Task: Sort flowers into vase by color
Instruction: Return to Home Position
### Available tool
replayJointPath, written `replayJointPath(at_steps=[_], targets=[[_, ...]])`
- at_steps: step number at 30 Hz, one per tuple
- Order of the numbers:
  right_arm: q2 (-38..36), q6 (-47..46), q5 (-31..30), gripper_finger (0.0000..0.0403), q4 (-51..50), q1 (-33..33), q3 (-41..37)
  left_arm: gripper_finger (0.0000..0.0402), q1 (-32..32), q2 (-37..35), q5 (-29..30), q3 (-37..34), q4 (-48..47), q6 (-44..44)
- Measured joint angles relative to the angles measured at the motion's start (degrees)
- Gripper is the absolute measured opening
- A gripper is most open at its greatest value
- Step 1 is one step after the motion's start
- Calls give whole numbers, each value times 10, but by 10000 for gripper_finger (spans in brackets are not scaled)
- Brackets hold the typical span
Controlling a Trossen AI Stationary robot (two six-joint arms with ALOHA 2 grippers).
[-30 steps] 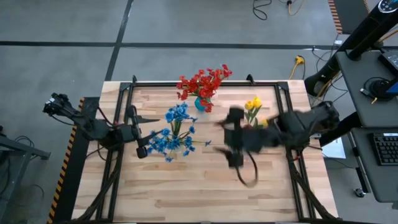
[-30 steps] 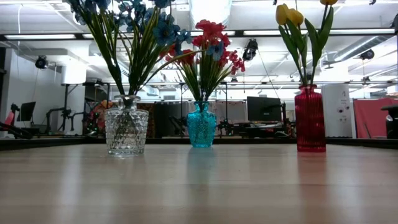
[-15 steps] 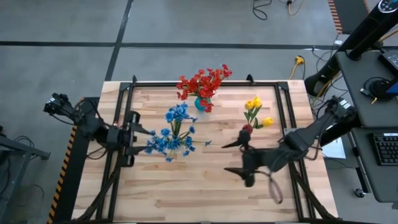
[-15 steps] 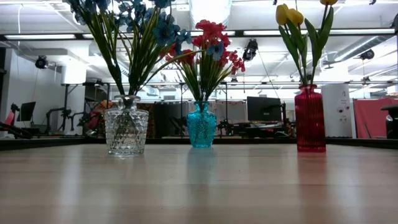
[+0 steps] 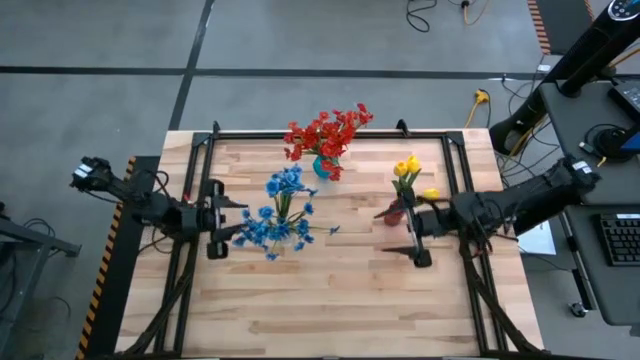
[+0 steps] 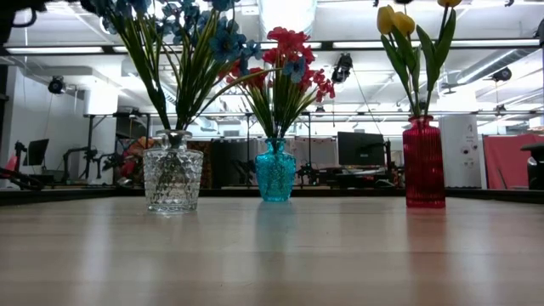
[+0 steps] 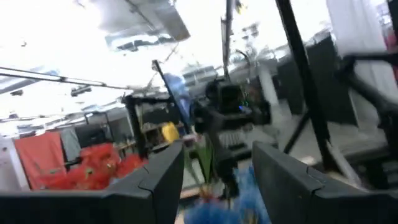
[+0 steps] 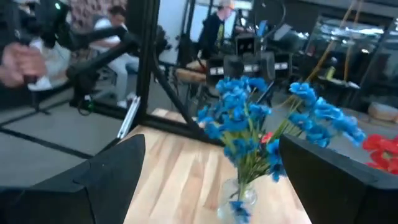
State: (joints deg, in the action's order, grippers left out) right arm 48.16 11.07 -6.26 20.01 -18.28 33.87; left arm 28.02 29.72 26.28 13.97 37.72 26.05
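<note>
Blue flowers stand with their stalks in a clear glass vase. Red flowers stand in a teal vase, and yellow flowers in a red vase. All three vases rest on the wooden table. My left gripper hangs open just left of the blue flowers, pointing toward them. My right gripper is open beside the red vase, pointing toward the table's left, with the blue flowers ahead between its fingers and nothing held.
A black frame runs along the table's edges, with posts at the far corners. The near half of the table shows bare wood. People are in the room beyond the table. A desk with a keyboard stands off the right edge.
My right gripper has come down from above the table's middle, turned somewhat, and drawn back toward the right edge beside the red vase. My left gripper has sunk a little next to the blue flowers. Both stay open. The flowers have not moved.
</note>
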Motion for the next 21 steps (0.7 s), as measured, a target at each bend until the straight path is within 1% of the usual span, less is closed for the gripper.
replayJointPath(at_steps=[1,3,4,7,8,9,11,13,15,16,20,21], targets=[[-4,0,37,361,8,24,-9,172,-6,-8,-10,-4,-16,3],[-14,-3,107,361,4,66,-26,172,-10,-31,-53,-7,-43,5],[-19,-12,132,361,4,83,-33,172,-10,-41,-75,-7,-46,6],[-41,-35,162,361,16,115,-59,172,-4,-77,-151,-5,-45,-7],[-49,-39,165,361,17,120,-67,172,-1,-92,-169,0,-61,-19],[-56,-41,167,361,16,121,-76,172,2,-107,-172,8,-91,-30],[-72,-43,168,361,14,121,-95,172,3,-145,-149,25,-193,-64],[-91,-49,169,361,15,121,-113,172,2,-180,-98,29,-278,-115],[-112,-52,168,361,18,121,-131,172,2,-210,-38,20,-297,-140],[-124,-52,168,361,20,121,-141,172,1,-226,-29,14,-298,-140],[-171,-55,168,361,51,121,-178,172,2,-292,-37,7,-302,-131],[-181,-57,168,361,64,121,-188,172,2,-298,-36,7,-302,-131]])
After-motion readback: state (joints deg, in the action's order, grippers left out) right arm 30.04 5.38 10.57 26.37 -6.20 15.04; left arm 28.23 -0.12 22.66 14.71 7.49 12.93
